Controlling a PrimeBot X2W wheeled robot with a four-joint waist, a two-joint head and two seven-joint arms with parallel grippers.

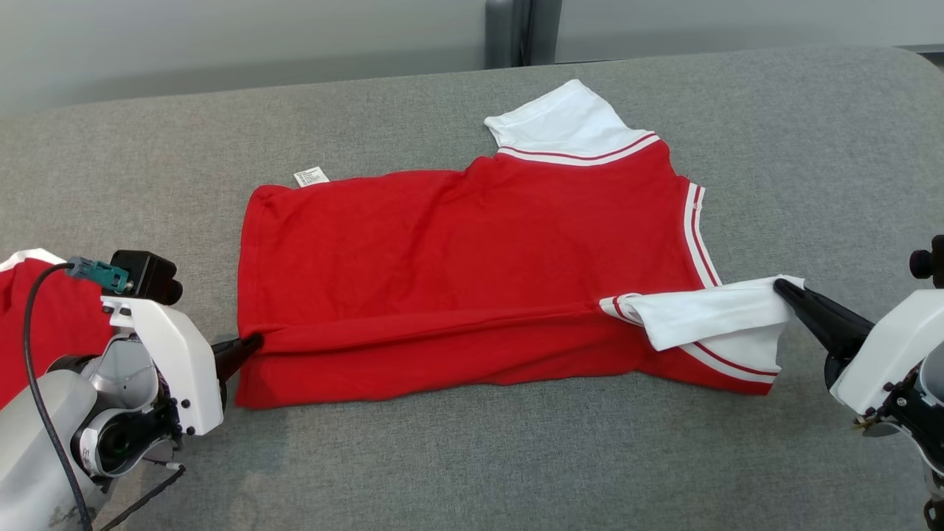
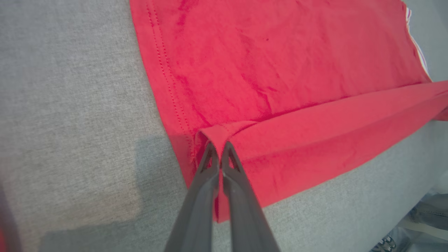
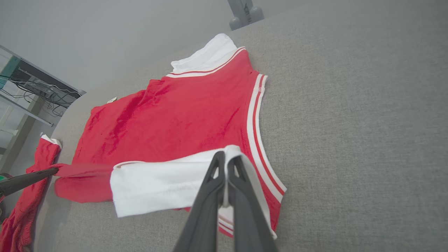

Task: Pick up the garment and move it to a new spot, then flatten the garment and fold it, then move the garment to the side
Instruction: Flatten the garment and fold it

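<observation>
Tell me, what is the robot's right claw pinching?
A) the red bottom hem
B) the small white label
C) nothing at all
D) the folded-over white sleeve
D: the right claw is closed on the edge of the white sleeve of the red shirt, while the left claw pinches the red hem at the other end.

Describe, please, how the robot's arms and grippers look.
The left gripper and right gripper each have two long, dark, tapering fingers on a white angular housing. The left arm carries a black cable with a teal connector, a black camera block and a pale grey forearm.
</observation>
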